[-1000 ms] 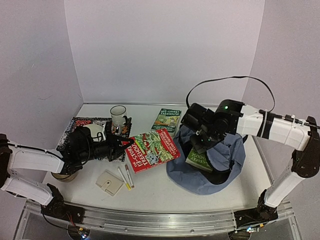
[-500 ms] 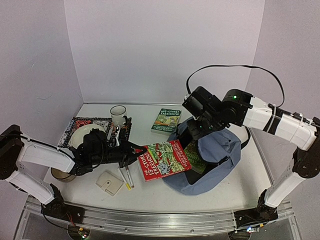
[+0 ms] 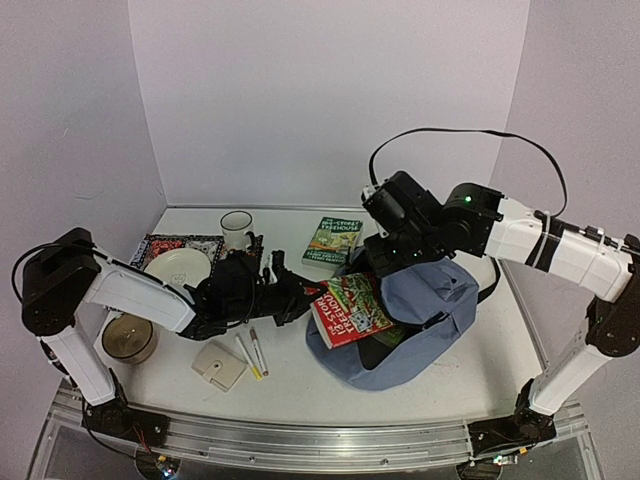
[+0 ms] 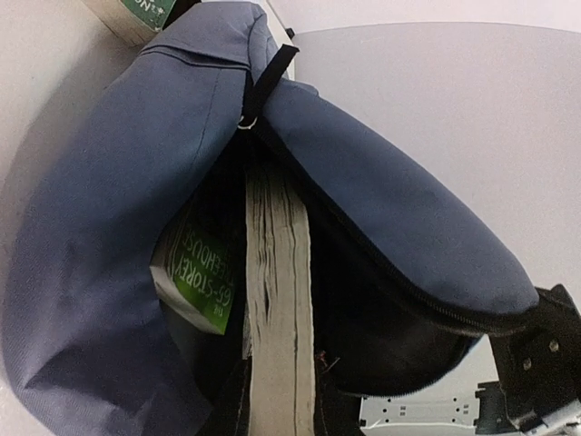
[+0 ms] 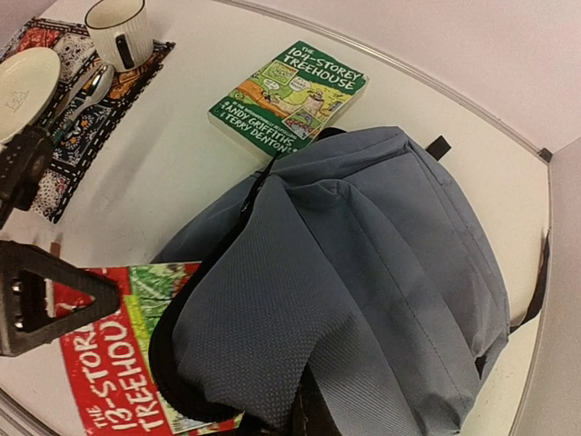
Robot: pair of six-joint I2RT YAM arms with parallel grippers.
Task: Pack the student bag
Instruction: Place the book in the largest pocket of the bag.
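Observation:
The student bag (image 3: 430, 305) lies on its side at the right, its mouth facing left and held open. My right gripper (image 3: 383, 262) is shut on the bag's upper flap (image 5: 272, 345) and holds it up. My left gripper (image 3: 305, 303) is shut on the red Treehouse book (image 3: 352, 308). The book's far end sits inside the bag's mouth. In the left wrist view its page edge (image 4: 280, 300) stands upright between the fingers, pointing into the dark opening of the bag (image 4: 118, 182). A green book (image 4: 195, 272) lies inside the bag, left of it.
Another green Treehouse book (image 3: 332, 240) lies behind the bag. A mug (image 3: 237, 232) and a plate (image 3: 178, 265) sit on a patterned mat (image 3: 160, 243) at the left. Two pens (image 3: 252, 352), a beige wallet (image 3: 219, 364) and a round tin (image 3: 128, 338) lie near the front.
My left gripper has carried the red book to the right, from the table's middle into the bag's mouth. My right gripper has lifted the flap and stays holding it.

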